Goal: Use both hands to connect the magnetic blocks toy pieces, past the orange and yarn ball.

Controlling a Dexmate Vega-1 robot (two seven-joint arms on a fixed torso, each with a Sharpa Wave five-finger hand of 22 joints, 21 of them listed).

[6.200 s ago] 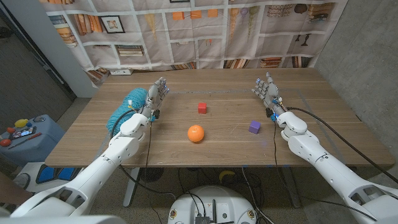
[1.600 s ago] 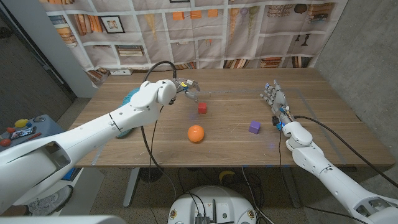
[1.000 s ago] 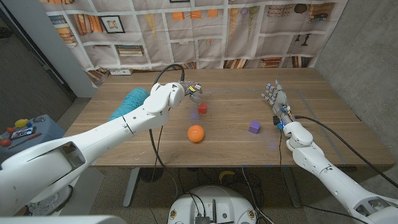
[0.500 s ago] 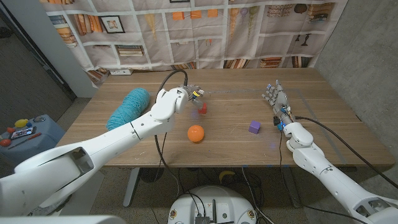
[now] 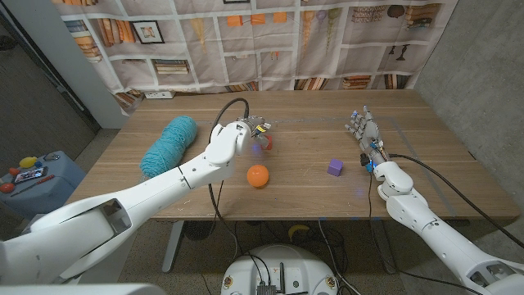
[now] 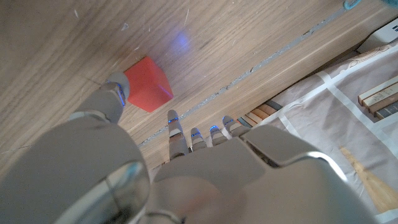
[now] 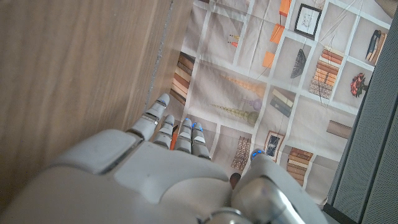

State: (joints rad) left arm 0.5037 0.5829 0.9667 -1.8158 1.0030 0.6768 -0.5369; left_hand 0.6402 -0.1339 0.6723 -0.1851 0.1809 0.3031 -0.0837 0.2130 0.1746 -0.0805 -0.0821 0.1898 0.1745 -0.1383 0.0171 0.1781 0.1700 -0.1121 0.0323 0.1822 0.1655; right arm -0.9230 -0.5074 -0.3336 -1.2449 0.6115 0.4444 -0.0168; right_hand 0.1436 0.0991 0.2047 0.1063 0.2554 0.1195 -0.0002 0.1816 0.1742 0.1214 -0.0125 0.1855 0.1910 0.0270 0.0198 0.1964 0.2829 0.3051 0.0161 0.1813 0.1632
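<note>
- Step in hand: reach for the first piece. Left hand (image 5: 255, 131) hovers over the red block (image 5: 266, 142), fingers apart, nothing gripped; in the left wrist view one fingertip (image 6: 117, 94) sits just beside the block's edge, contact uncertain.
- Red block lies mid-table, just beyond the orange (image 5: 258, 175). Purple block (image 5: 335, 167) sits to the right, near the right hand (image 5: 361, 131).
- Right hand stands on edge at the table's right, fingers spread, holding nothing.
- Yarn ball (image 5: 169, 145) far left, well apart.
- Next, by my reading: close the left fingers around the red block, send the right hand to the purple, bring both together clear of the orange.
</note>
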